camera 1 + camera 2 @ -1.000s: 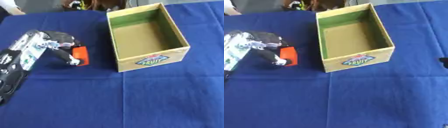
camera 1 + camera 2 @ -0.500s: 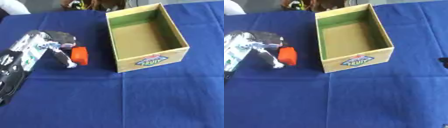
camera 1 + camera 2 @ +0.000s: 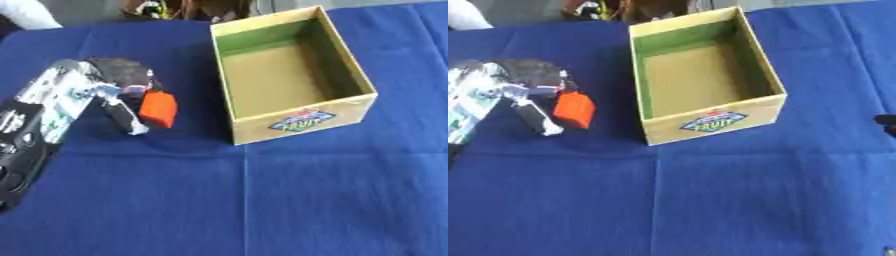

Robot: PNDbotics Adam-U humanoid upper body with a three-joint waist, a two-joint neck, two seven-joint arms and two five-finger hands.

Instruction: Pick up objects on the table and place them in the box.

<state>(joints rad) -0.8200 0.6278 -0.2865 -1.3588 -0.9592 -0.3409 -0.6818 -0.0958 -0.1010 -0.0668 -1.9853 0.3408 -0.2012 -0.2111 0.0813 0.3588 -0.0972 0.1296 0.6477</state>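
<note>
An orange block [image 3: 158,109] sits on the blue cloth, left of the open cardboard box [image 3: 348,59] with a fruit label on its front. My left hand [image 3: 121,86] comes in from the lower left, its fingers curled round the block's left side and its thumb at the top edge. Whether the block is off the cloth is unclear. The box's inside shows only its brown floor and green walls. A small dark part of my right hand [image 3: 887,121] shows at the right edge of the right eye view.
The blue cloth [image 3: 262,200] covers the whole table, with a fold line running across below the box. Dark clutter [image 3: 166,7] lies past the far edge, and something white [image 3: 26,12] at the far left corner.
The left hand's fingers have shifted a little around the orange block. The block has turned and tilted; the box stays where it was.
</note>
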